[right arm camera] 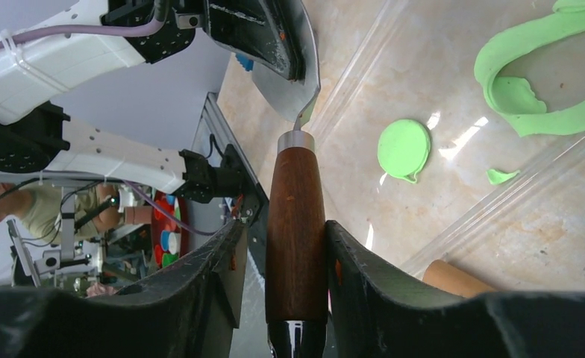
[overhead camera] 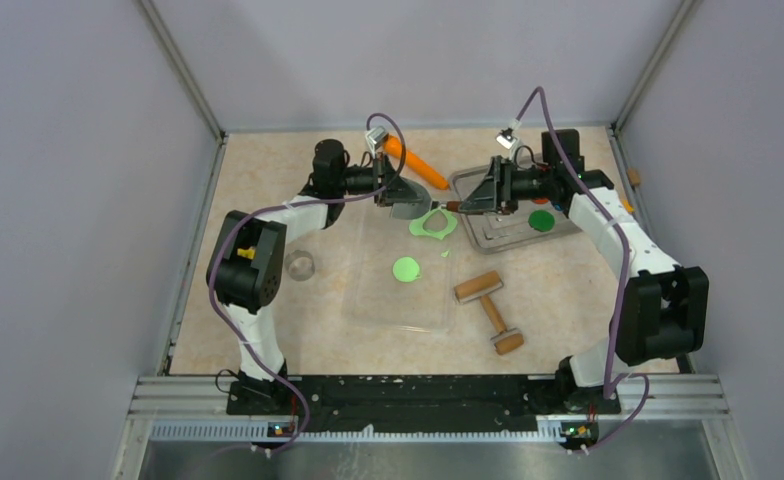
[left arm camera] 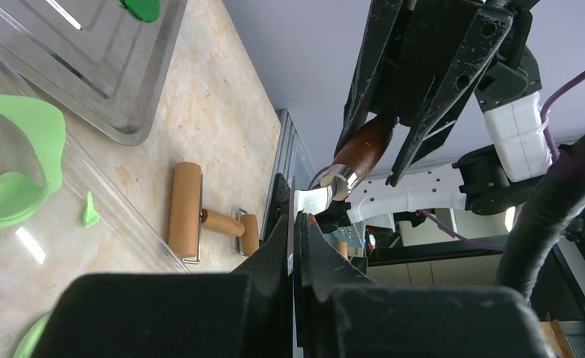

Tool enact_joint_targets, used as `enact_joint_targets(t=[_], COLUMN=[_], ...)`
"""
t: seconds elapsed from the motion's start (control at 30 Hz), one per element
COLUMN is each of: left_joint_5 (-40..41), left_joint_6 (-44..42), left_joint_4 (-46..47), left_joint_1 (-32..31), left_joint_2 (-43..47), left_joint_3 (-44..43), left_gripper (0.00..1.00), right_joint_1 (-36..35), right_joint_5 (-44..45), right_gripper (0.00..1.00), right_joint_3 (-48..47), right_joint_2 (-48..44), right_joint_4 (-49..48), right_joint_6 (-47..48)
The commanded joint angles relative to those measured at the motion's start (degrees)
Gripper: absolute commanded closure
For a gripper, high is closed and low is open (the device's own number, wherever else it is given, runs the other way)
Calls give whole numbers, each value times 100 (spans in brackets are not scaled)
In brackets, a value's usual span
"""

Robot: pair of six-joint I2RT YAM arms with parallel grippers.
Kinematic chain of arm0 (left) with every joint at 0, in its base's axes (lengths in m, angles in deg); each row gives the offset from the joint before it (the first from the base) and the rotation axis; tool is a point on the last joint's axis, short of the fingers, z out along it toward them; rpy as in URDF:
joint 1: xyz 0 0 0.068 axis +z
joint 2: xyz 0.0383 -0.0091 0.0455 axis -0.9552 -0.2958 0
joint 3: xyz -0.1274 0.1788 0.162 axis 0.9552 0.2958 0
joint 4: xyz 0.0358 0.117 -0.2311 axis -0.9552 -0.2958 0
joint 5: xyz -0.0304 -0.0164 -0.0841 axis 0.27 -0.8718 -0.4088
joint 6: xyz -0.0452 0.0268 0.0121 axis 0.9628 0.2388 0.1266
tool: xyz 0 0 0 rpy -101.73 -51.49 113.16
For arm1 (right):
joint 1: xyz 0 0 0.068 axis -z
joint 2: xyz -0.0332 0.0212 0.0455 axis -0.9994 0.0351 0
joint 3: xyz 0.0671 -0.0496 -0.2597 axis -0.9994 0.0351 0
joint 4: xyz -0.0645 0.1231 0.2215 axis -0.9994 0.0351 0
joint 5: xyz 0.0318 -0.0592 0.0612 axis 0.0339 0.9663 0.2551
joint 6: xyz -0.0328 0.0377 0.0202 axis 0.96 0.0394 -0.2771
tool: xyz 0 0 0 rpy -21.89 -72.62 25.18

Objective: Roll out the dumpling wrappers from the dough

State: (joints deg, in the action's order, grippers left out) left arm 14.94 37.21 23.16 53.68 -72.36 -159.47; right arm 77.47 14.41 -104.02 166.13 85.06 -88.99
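right claw (overhead camera: 465, 203) clamped on a spatula (right arm camera: 295, 179) by its wooden handle, left claw (overhead camera: 400, 195) pinching its blade, holed dough (right arm camera: 565, 119) just beside them, round wrapper (overhead camera: 405, 268) near centre

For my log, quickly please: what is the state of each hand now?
Left hand: closed on the metal blade.
Right hand: closed on the wooden handle joined to that blade.

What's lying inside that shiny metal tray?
One darker green round disc lies in the silver metal tray. The right claw, gripping a wooden-handled metal scraper, hides the tray's left end.
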Motion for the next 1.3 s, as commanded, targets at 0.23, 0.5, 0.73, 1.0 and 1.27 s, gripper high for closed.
enact_joint_targets(t=[0.23,0.5,0.73,1.0,1.27], left_joint_5=[192,1873,4768,5771,5302], left_joint_6=[-968,-3738,-5023,-5175,-5233], left_joint_4=[-1079,-4580,-6264,-6393,-6125], left_joint_1=[-46,232,288,303,303], left_joint_2=[380,1101,1634,1607,1204], left_joint_3=[-152,-367,-101,384,499], left_gripper=[58,36,35,42,41], right_joint_1=[-64,128,129,192,350], right_joint_5=[27,440,684,1076,1316], right_gripper=[100,100,100,100,100], right_joint_3=[-168,-877,-127,111,20], right_joint_2=[-79,280,267,728,1065], right_joint_4=[69,2692,3098,3067,2991], right_joint_6=[333,2701,2696,2848,2815])
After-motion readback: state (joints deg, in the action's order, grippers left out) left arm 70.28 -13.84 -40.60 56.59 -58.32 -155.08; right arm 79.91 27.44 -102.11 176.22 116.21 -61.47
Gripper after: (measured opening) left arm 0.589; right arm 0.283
